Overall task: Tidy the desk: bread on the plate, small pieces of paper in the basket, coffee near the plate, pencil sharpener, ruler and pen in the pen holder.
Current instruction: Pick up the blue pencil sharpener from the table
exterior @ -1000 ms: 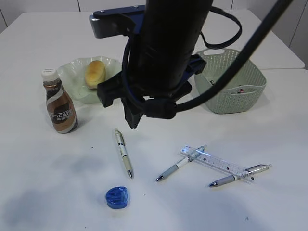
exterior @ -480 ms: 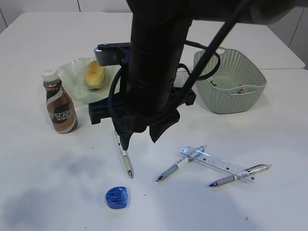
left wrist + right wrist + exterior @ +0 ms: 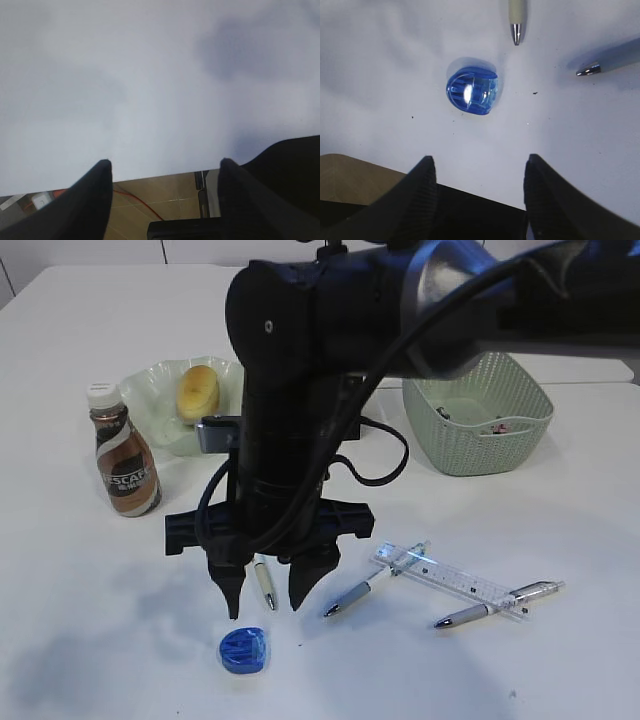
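Reaching for the pencil sharpener point(image 3: 243, 650) seems to be the step in hand: our right gripper point(image 3: 265, 602) hangs point-down over the lower middle of the exterior view, its two black fingers spread wide with nothing between them, and the blue sharpener lies on the desk point(image 3: 80, 640) just below and a little left of the tips. From the right wrist view the same sharpener point(image 3: 471, 92) sits above the gap between the fingers, apart from both, with the tip of a pen point(image 3: 516, 20) at the top edge and another pen's tip at the upper right. Much of the job looks settled, we judge: the bread point(image 3: 198, 391) rests in the plate point(image 3: 150, 390) at the upper left, the coffee point(image 3: 124, 455) stands upright just beside that plate, and the basket point(image 3: 480, 410) at the upper right holds some small bits we cannot identify. Unsorted are the ruler point(image 3: 455, 580) and the pens at the lower right; the pen holder is mostly hidden behind our right arm. Our left gripper point(image 3: 162, 175) is open too, holding nothing, looking at bare white tabletop and the floor beyond its edge. Next, we would carry the right fingers forward until they straddle the sharpener, lower to the desk and close squarely across its rounded body, which may slip if pinched off-centre.
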{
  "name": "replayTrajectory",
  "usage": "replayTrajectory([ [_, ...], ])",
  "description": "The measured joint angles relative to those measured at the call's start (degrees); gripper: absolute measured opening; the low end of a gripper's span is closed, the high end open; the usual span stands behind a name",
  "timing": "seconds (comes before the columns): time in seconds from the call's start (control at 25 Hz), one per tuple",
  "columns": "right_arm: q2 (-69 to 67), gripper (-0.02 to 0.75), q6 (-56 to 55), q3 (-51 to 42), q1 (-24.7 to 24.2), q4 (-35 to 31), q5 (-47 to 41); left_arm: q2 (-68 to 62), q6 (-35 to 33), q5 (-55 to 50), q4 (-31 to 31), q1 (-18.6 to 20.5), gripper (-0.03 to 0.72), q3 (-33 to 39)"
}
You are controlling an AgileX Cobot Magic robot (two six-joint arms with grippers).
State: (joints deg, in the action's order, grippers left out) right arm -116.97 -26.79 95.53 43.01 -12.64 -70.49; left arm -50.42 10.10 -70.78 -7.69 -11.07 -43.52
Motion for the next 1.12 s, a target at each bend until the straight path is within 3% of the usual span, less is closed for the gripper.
replayTrajectory([
  [0.88,-4.45,0.451,-1.43,0.0,0.0,-2.71,3.78,0.0,-0.71,0.0,0.74,0.0,0.466,0.0],
  [1.12,-5.23,0.553,-3.94,0.0,0.0,-2.38,4.87,0.0,-0.71,0.0,0.74,0.0,0.466,0.0],
])
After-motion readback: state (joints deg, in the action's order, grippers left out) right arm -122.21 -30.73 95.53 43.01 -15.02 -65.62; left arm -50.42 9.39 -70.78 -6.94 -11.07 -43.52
